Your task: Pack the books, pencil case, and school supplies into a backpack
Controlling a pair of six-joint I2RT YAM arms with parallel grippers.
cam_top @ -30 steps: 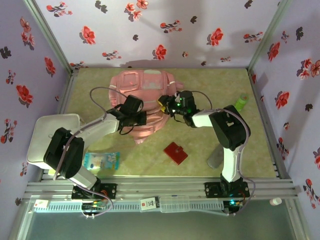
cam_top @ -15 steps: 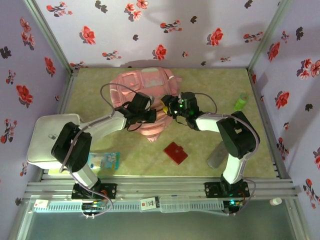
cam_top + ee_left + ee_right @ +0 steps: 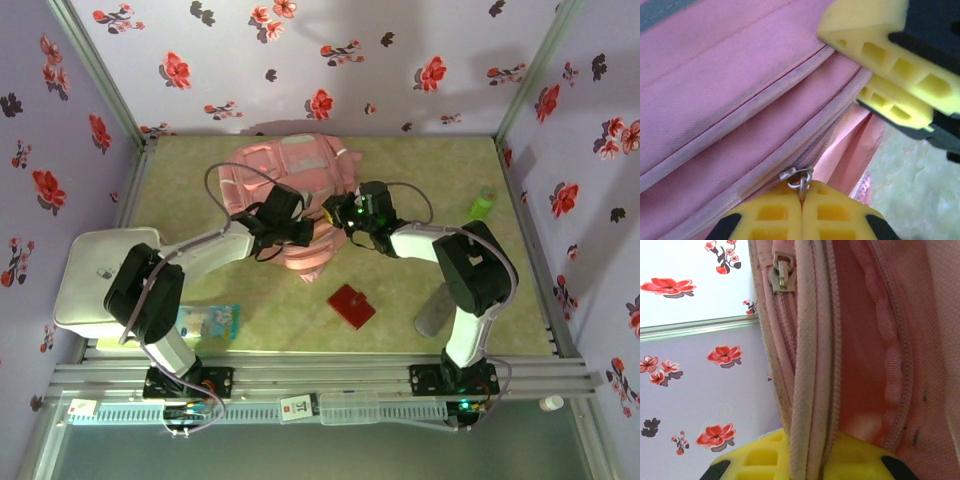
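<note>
The pale pink backpack [image 3: 290, 185] lies bunched at the table's middle back. My left gripper [image 3: 306, 233] is at its near edge, shut on the metal zip pull [image 3: 799, 176] in the left wrist view. My right gripper [image 3: 333, 212], just to the right, is shut on a piped edge [image 3: 812, 390] of the backpack, beside a zip slider [image 3: 780, 276]. Its yellow fingers [image 3: 875, 35] show in the left wrist view. A blue starry book [image 3: 205, 321] lies near left. The red square piece [image 3: 351, 305] and grey pouch [image 3: 432, 312] lie near right. The pencil case is the grey pouch.
A white box [image 3: 100, 275] stands at the left edge beside the left arm. A small green object [image 3: 483, 205] lies by the right wall. Flowered walls close in the table on three sides.
The left gripper has moved right and back with the zip pull. The right gripper has closed on the backpack's edge. The backpack has been drawn narrower and shifted back.
</note>
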